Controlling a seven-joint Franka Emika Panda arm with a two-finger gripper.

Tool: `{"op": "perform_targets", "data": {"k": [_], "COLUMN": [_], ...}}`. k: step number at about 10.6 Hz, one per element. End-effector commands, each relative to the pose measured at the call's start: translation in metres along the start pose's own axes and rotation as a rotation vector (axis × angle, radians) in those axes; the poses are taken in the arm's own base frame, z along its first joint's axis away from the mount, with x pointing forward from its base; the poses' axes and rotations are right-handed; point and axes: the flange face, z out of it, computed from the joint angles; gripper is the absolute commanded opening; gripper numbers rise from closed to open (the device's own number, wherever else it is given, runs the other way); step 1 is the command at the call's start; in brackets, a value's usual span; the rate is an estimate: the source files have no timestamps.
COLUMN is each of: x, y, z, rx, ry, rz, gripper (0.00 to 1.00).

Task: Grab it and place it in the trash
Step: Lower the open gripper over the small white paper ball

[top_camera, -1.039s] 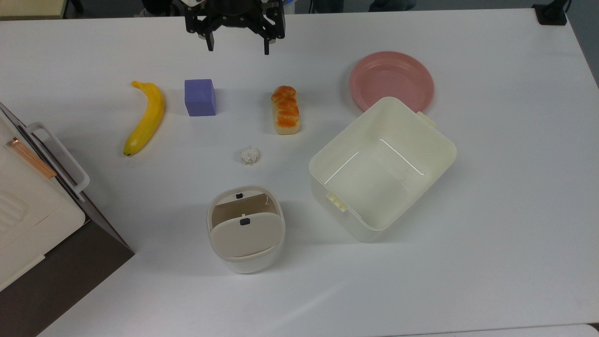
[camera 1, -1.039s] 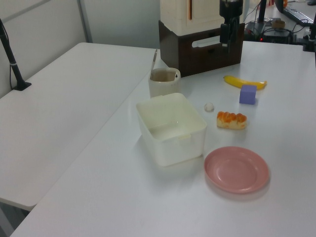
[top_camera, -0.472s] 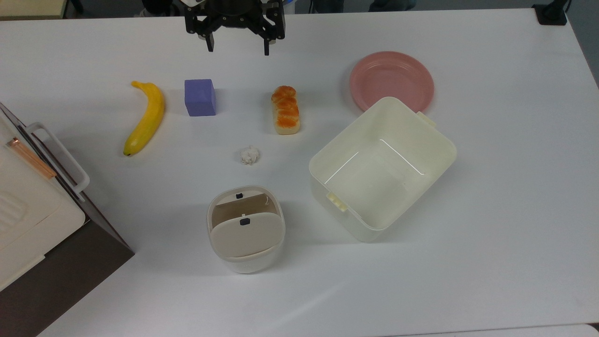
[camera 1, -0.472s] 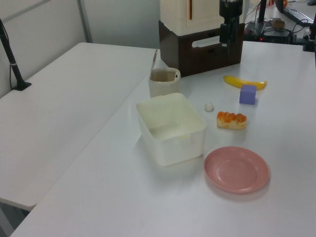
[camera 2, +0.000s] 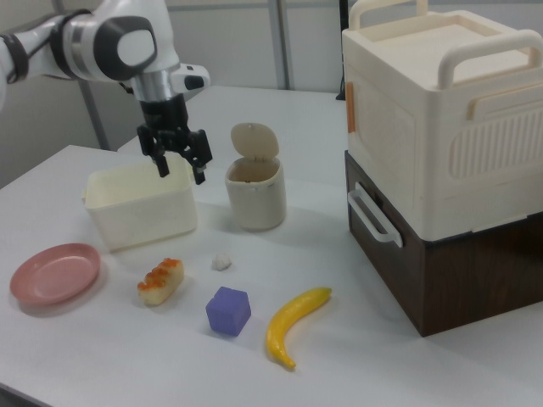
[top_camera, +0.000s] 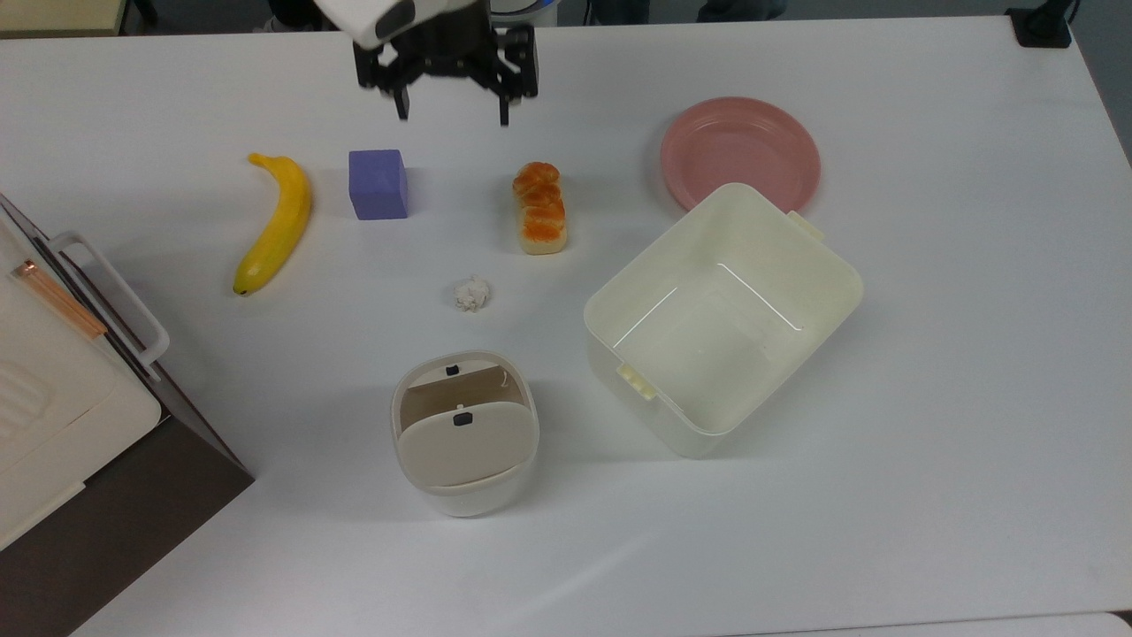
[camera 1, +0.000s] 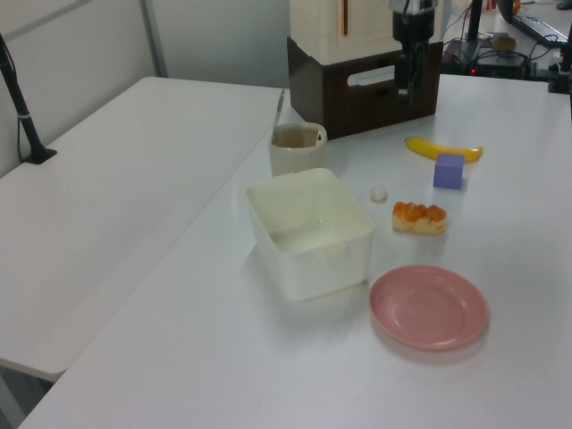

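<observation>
1. White table carries everything, and the paper wad serves here as the landmark.
2. A cream and dark brown storage box with handles stands at the table edge, far toward the top view's left of the wad.
3. The cream square tub sits open toward the top view's right of the wad, well apart from it.
4. The pink plate lies beyond the tub, farther from the wad.
5. The trash bin stands near the wad, below it in the top view, its beige swing lid tilted.
6. The gripper hangs above the table, well above the wad in the top view, its two fingers spread apart and holding nothing.
7. The banana lies toward the top view's left of the wad.
8. The bread roll lies near the wad, up and to the top view's right.
9. The purple cube sits up and to the top view's left.
10. The wad itself rests on the bare table, touching nothing.
</observation>
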Motion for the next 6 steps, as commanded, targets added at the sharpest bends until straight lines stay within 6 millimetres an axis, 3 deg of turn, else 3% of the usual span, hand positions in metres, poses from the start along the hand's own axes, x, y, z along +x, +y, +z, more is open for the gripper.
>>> {"op": "perform_targets", "data": {"k": [1,6], "x": [0.023,0.043], "y": [0.020,0.011], "z": [0.053,0.143], "rx": [0.006,-0.016], "ry": [0.046,0.014], "rz": [-0.049,-0.095], "gripper": [0.95,0.91]}}
